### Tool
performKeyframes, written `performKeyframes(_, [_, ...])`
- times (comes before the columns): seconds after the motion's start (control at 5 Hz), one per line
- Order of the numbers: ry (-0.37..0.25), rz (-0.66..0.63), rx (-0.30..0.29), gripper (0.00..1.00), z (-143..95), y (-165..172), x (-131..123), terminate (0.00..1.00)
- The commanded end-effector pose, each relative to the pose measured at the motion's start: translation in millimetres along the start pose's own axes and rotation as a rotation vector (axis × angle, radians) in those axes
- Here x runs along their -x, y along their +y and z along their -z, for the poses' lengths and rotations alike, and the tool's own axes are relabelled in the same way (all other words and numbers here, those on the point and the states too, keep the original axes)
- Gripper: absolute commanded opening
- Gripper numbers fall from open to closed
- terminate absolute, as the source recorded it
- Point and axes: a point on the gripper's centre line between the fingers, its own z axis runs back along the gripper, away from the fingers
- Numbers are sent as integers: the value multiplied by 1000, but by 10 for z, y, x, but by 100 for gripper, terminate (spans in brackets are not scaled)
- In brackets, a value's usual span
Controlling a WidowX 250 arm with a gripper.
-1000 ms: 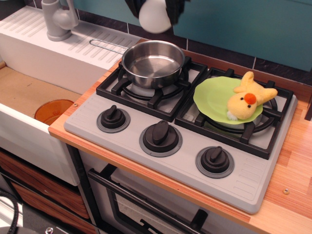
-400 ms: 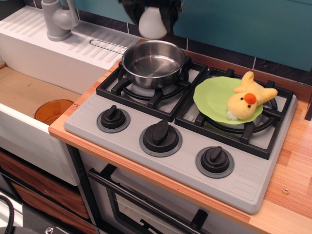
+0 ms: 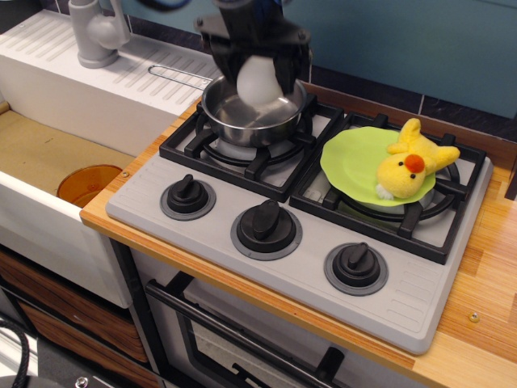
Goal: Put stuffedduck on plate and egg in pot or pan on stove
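Note:
My black gripper [image 3: 256, 77] is shut on the white egg [image 3: 257, 79] and holds it just over the mouth of the steel pot [image 3: 246, 119], which stands on the left burner of the grey stove [image 3: 307, 271]. The egg's lower end is level with the pot's rim. The yellow stuffedduck [image 3: 410, 170] lies on the right side of the light-green plate [image 3: 355, 162], which rests on the right burner.
Three black knobs [image 3: 266, 226] line the stove's front. An orange bowl [image 3: 89, 183] sits in the sink at left. A grey faucet [image 3: 95, 32] and a white drainboard are to the left of the pot, which has a wire handle [image 3: 179, 77]. A teal wall backs the counter.
The gripper has come down with the egg, from high above the pot at the frame's top edge to the pot's mouth. The duck, plate and pot have not moved.

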Motion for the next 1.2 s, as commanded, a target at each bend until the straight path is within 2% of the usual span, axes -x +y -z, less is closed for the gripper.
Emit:
performKeyframes(0.0, [-77,-21,-23,100,-280,-206,-64,0])
performKeyframes(0.4, [-36,-39,-38,100,-557,-366,-60,0])
performKeyframes(0.8, [-13,-98,-29,100,-741,-767,85,0])
performKeyframes(1.0, [-4,-145,-17,100,-778,-952,151,100])
